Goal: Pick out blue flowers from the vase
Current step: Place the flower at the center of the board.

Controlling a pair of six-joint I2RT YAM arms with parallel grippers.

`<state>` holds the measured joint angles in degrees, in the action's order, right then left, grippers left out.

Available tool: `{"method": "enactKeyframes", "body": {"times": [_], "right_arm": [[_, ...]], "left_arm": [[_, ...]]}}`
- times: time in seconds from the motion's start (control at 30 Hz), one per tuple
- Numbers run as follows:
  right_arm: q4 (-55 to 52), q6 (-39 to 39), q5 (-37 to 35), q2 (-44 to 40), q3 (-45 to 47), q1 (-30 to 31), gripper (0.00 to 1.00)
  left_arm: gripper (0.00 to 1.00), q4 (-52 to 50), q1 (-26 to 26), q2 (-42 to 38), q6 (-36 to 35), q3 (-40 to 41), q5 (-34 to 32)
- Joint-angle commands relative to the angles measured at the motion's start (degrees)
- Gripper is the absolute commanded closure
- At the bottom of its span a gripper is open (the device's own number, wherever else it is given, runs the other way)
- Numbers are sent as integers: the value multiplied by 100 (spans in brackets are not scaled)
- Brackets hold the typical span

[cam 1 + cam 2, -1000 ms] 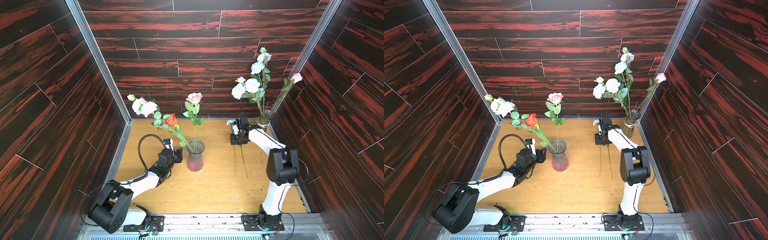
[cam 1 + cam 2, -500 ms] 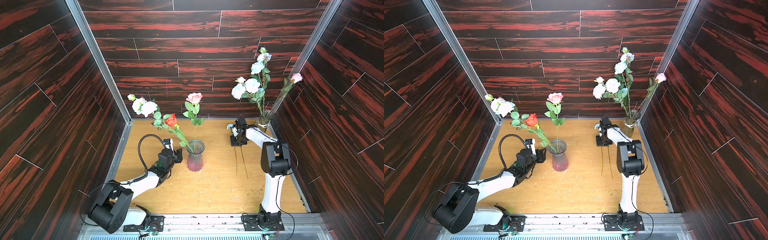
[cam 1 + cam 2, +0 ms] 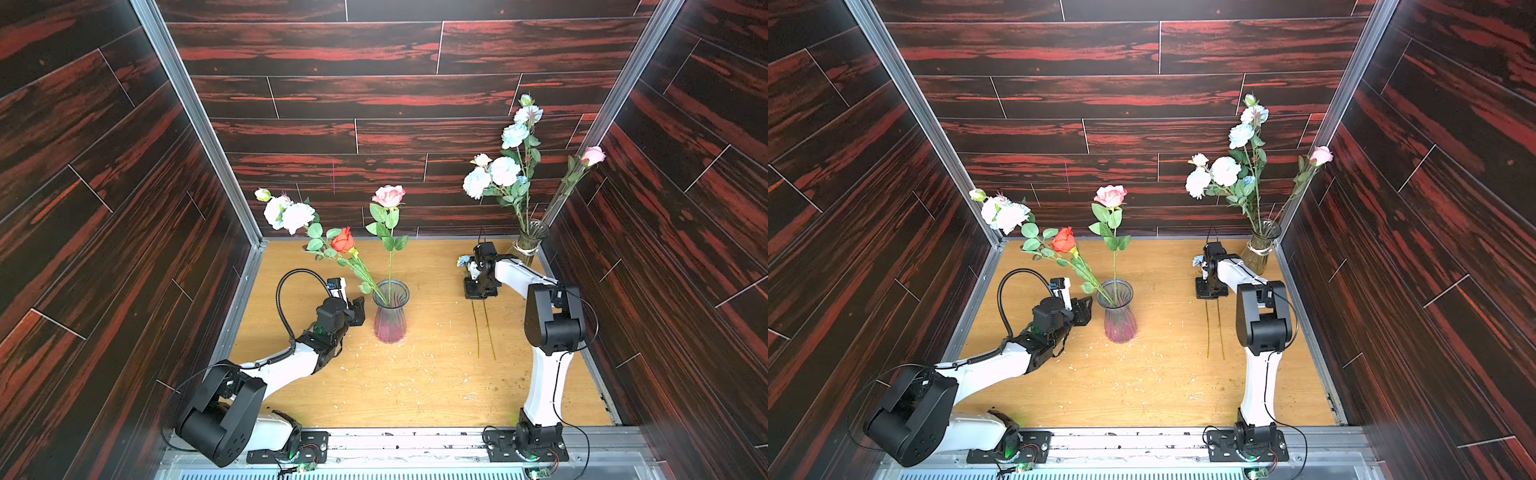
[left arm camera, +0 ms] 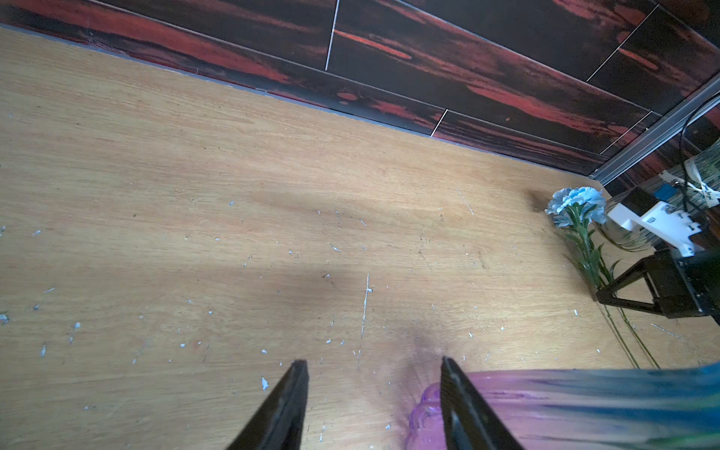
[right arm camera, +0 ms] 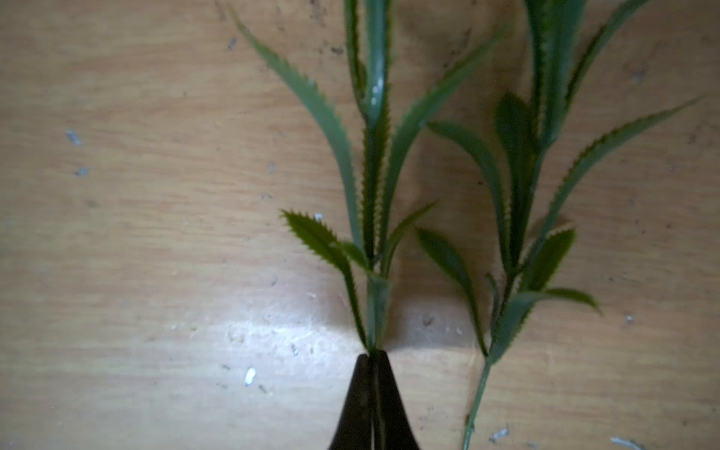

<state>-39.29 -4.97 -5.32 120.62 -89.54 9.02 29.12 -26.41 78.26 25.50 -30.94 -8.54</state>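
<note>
Pinching a thin green stem (image 5: 376, 311) low against the table (image 3: 415, 382), the right hand (image 5: 373, 358) is clamped shut on one of two blue flowers (image 3: 462, 261) lying side by side at centre right of both top views, well apart from the purple vase. A second stem (image 5: 478, 389) rests just beside it, free of the grip. One ruffled blue bloom (image 4: 576, 204) shows beside the hand; the other head is hidden behind the arm. By this showing, two blue flowers are already out.

More remains. A pale blue-white spray (image 3: 291, 214) leans out of the purple vase (image 3: 390, 322) at centre, alongside a red rose (image 3: 344, 240) and a pink rose (image 3: 388, 195). Taller blue-white sprays (image 3: 498, 172) stand in the clear vase (image 3: 530, 241) at upper right.

The left hand (image 4: 374, 366) sits open and empty just beside the purple vase; whether one finger touches the glass is hard to tell. The job looks roughly midway, with release of the held stem probably next.
</note>
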Motion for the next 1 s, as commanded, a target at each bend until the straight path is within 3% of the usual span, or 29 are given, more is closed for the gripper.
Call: {"method": "enactKeyframes", "body": {"times": [0.0,0.17,0.53,0.6,0.83,0.97], "right_arm": [[-184,36,31,-162,103,15,100],[-186,-4,-77,-126,86,18,100],[-141,-63,-8,-62,85,21,76],[-117,-69,18,-81,102,15,76],[-102,-190,309,-140,222,17,95],[193,-432,665,-462,651,20,97]], "left_arm": [[44,-12,12,-67,-18,-74,-18],[44,-11,10,-76,-14,-70,-26],[44,-12,13,-86,-13,-66,-27],[44,-12,13,-90,-18,-64,-26],[44,-3,9,-98,-16,-61,-25],[44,-3,13,-91,-17,-61,-25]]}}
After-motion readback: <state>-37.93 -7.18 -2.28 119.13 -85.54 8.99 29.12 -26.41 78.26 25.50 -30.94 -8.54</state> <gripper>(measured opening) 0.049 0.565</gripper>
